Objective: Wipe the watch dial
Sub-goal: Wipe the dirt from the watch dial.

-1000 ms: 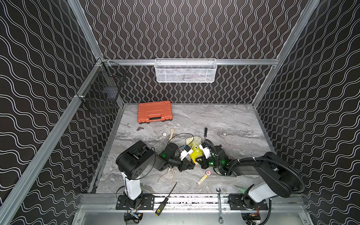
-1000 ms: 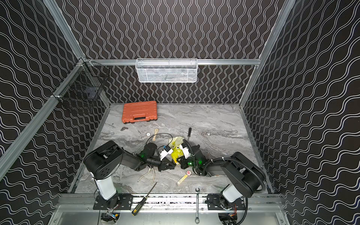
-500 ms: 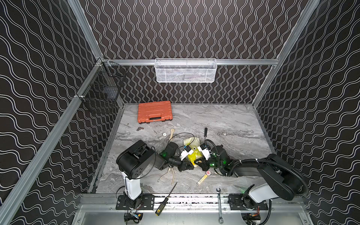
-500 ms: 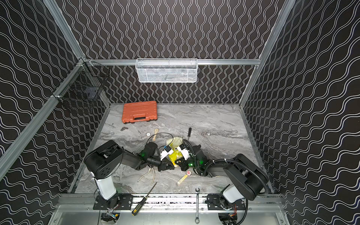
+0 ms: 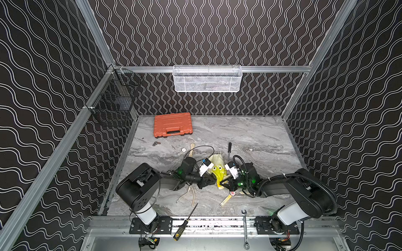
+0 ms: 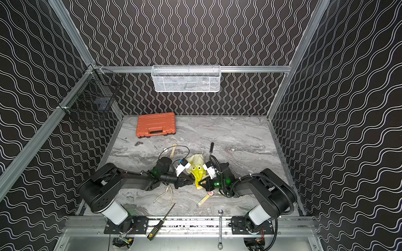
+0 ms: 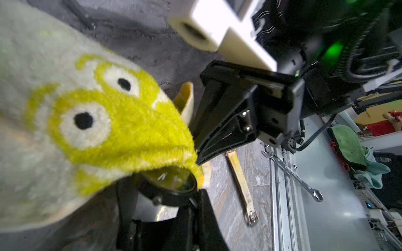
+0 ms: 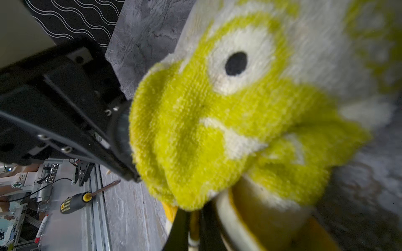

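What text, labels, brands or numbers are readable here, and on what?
No text is readable.
Wrench: embossed lettering on the shank, too blurred to read.
Watch: dial mostly covered by the frog-face cloth, nothing legible.

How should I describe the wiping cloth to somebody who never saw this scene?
On the grey marble table, look at the front middle. The cloth there is soft and fluffy, yellow-green with two cartoon eyes; the tools around it are hard and thin.
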### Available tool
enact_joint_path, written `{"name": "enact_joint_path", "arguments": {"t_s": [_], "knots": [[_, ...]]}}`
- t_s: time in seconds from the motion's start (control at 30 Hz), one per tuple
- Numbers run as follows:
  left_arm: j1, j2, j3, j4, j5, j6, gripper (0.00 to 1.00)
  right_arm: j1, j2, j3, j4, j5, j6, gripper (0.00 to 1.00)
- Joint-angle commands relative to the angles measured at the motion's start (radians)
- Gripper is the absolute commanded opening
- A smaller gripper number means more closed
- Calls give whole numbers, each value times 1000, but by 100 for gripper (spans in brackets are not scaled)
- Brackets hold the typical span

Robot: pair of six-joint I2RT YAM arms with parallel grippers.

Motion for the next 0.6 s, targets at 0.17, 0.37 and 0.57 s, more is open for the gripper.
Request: {"name": "enact_joint_path", "arguments": {"t_s": [0.17, 0.37, 0.57], "knots": [[-34, -175, -103, 194, 40, 174, 0, -13, -85, -54, -122, 100, 23, 0], [-111, -288, -133, 185, 40, 355, 0, -13, -80, -63, -96, 106, 15, 0], [-134, -276, -194, 325, 47, 338, 0, -13, -85, -65, -92, 106, 3, 0]]}}
